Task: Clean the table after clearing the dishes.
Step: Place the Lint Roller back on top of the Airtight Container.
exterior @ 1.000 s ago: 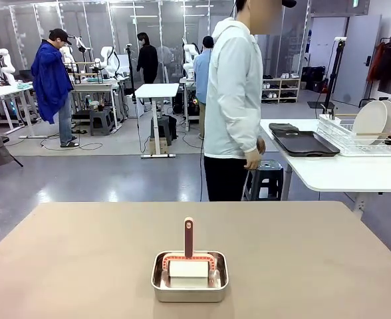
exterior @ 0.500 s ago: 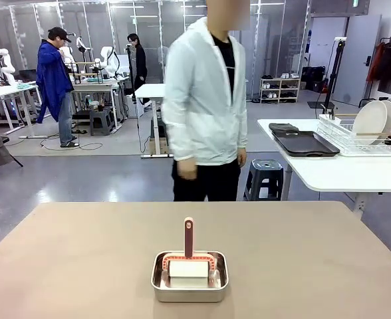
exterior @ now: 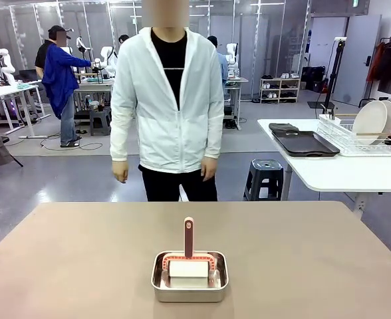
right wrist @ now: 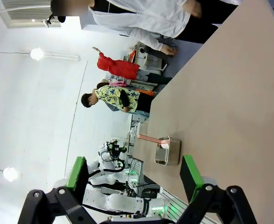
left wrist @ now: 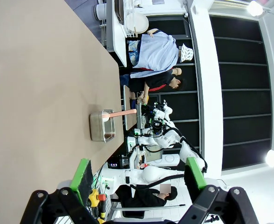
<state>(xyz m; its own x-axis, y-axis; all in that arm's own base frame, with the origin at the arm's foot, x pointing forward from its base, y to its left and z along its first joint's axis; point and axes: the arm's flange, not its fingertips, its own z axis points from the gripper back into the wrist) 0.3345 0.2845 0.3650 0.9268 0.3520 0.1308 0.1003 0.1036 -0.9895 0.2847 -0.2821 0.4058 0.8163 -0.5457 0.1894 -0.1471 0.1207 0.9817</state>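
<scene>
1. The front camera is sitting well above the near edge of the table (exterior: 62,266), facing straight across it toward the person (exterior: 167,106) standing at the far side.
2. The left wrist camera is looking along the left gripper (left wrist: 136,175), rolled sideways, well back from the steel pan (left wrist: 102,125).
3. The right wrist camera is looking along the right gripper (right wrist: 134,175), also rolled, equally distant.
4. All three views are sharing the pan and the tabletop.
</scene>
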